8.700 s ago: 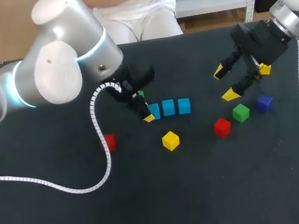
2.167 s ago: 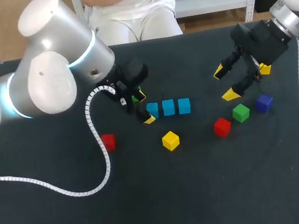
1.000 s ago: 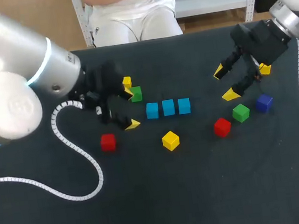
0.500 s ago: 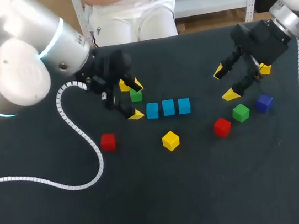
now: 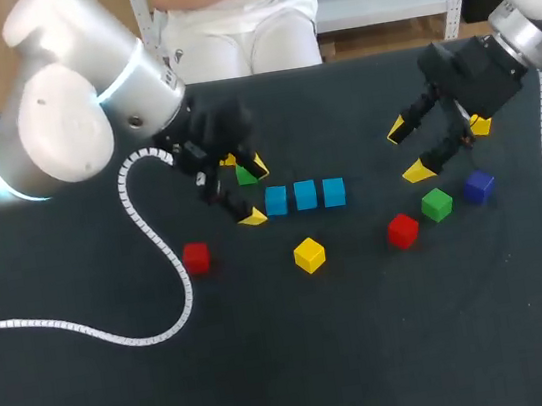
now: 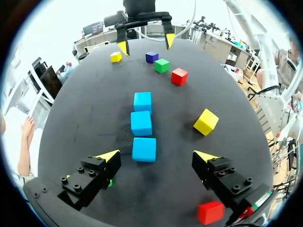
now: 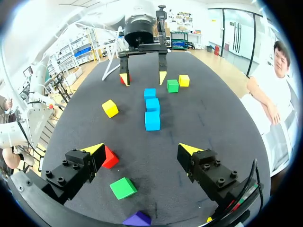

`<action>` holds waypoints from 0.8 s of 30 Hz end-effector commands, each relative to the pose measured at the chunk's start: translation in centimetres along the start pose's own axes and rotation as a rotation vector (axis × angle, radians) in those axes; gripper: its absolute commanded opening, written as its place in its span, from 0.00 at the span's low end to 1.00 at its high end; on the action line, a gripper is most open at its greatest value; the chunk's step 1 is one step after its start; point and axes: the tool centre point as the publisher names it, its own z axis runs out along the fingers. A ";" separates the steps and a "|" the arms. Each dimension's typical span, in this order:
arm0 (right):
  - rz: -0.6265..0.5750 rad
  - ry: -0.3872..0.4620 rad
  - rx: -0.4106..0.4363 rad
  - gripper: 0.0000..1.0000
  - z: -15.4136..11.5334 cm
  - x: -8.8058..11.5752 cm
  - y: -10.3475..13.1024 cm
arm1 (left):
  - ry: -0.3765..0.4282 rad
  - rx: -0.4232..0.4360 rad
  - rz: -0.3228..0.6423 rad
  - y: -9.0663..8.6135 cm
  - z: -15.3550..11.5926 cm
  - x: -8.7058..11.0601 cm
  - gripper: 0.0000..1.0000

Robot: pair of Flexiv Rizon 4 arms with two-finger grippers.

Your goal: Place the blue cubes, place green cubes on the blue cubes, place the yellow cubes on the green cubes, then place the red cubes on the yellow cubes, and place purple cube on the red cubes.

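Left gripper (image 5: pixel 253 192) spread wide, empty, just beside end of blue cube row (image 5: pixel 305 195): three blue cubes side by side, mid table (image 5: pixel 373 350). Green cube (image 5: pixel 246 175) right by its far fingertip, not gripped. Yellow cube (image 5: pixel 309 254) and red cube (image 5: pixel 195 257) lie apart, on near side of row. Right gripper (image 5: pixel 407 151) spread, empty, near second green cube (image 5: pixel 437 204), second red cube (image 5: pixel 402 230) and purple cube (image 5: pixel 479 185).

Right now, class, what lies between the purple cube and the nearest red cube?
A green cube sits between the purple cube and that red cube, as the head view shows.
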 end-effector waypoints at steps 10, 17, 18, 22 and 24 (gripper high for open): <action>-0.001 -0.002 0.003 1.00 0.0 0.0 0.1 | 0.041 0.067 0.007 2.4 1.1 -0.6 1.00; -0.001 -0.002 0.003 1.00 0.0 0.0 0.1 | 0.051 0.084 -0.020 1.9 1.3 0.1 1.00; -0.001 -0.002 0.003 1.00 0.0 0.0 0.1 | 0.055 0.087 -0.024 1.8 1.4 0.1 1.00; -0.001 -0.002 0.003 1.00 0.0 0.0 0.1 | 0.062 0.088 -0.036 1.6 1.5 0.3 1.00; -0.001 -0.002 0.003 1.00 0.0 0.0 0.1 | 0.064 0.087 -0.042 1.7 1.6 0.4 1.00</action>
